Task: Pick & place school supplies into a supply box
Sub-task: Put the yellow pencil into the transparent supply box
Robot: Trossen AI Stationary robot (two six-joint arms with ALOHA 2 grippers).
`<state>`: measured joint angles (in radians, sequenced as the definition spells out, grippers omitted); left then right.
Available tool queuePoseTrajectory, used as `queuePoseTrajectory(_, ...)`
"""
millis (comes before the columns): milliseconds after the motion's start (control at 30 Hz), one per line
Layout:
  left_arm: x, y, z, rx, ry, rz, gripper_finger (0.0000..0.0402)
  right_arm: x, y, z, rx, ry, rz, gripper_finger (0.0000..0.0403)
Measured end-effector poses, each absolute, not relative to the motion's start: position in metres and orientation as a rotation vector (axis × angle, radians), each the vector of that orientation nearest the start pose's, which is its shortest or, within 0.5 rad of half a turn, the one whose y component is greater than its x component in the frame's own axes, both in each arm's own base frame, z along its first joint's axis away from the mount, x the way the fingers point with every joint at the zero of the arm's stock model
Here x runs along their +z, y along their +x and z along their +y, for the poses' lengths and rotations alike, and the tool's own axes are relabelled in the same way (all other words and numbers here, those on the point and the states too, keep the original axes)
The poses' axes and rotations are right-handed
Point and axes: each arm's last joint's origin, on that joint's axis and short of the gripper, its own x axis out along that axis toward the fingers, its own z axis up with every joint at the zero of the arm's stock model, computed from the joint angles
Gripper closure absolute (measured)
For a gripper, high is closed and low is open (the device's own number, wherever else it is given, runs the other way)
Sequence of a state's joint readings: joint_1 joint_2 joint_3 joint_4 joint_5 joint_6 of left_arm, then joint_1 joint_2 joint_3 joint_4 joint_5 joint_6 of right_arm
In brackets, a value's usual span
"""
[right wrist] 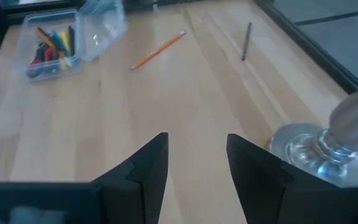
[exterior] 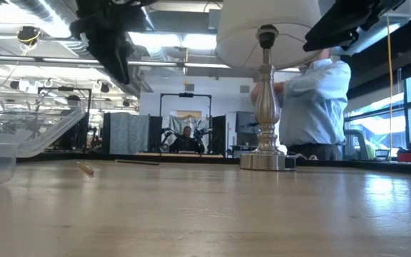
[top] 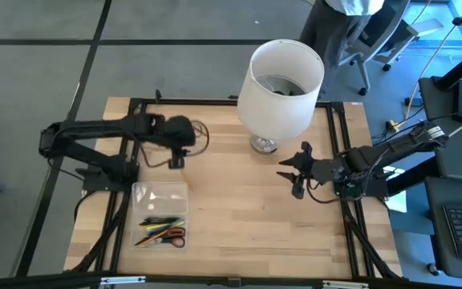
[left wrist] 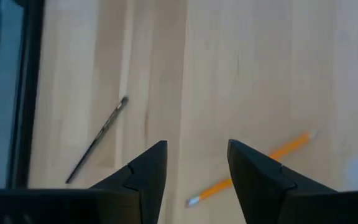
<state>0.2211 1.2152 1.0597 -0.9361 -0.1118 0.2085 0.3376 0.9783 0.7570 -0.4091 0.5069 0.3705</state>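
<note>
Left gripper (left wrist: pixel 194 165) spread and empty above an orange pencil (left wrist: pixel 253 168) on the table (top: pixel 239 233), dark pencil (left wrist: pixel 97 140) nearby, clear supply box (top: pixel 160 215) holding pens and red-handled scissors (top: pixel 173 236), right gripper (right wrist: pixel 196 158) apart, empty, beside the lamp base (right wrist: pixel 309 152).

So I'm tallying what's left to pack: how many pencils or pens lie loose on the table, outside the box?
2: an orange pencil near the supply box, and a dark pen farther off, toward the table edge.
</note>
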Motion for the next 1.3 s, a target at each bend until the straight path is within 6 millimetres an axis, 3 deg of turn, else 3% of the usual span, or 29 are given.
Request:
queuePoseTrajectory(267, 0.271, 0.2, 0.082, 0.05, 0.232, 1.354, 0.0257, 0.272, 0.197, 0.039, -0.34, 0.137, 0.529, 0.0236)
queuePoseTrajectory(567, 0.232, 0.222, 0.098, -0.157, 0.336, 1.531, 0.0268, 0.272, 0.199, 0.028, -0.397, 0.152, 0.526, 0.0236)
queuePoseTrajectory(900, 0.181, 0.242, 0.105, -0.271, 0.25, 1.742, 0.0269, 0.269, 0.197, 0.027, -0.41, 0.166, 0.556, 0.0236)
queuePoseTrajectory(1033, 0.17, 0.242, 0.104, -0.28, 0.198, 1.814, 0.0269, 0.26, 0.195, 0.026, -0.422, 0.179, 0.576, 0.0236)
queuePoseTrajectory(1300, 0.157, 0.24, 0.092, -0.356, 0.307, 1.829, 0.0268, 0.238, 0.192, 0.026, -0.449, 0.215, 0.6, 0.0236)
